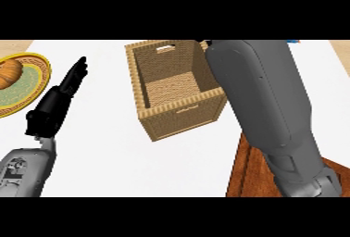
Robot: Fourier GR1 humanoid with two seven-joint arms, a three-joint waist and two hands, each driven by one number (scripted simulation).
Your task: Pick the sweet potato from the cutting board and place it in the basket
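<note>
sweet potato: not visible anywhere. the bare part of the cutting board (252,172), at the counter's (171,162) near right corner, has nothing on it, and the part of the basket's (181,119) floor that shows is bare too. so it's either in the right hand or hidden under the right forearm (266,106); can't tell which.

right hand: hidden. the forearm runs from the board up across the basket's right wall to its far right corner, and the hand end is lost at the view's top, so can't tell if it's open or closed, or what it has.

left hand (49,110): resting near the counter's left edge, between the plate (44,63) w/ a pastry (9,74) and the basket. fingers straight, holds nothing.

what could go wrong, imo:
- if the potato is in that hand, a release over the far right corner rather than the middle could land it on the rim, and it would bounce out onto the counter toward the far edge.
- forearm lies over, maybe against, the right wall. a sideways sweep could push or tip the basket toward the left hand.
- forearm blocks that corner, so the drop spot can't be checked from here.
- if the potato is under the forearm on the board, the arm is prob over the basket w/ nothing to place.
</note>
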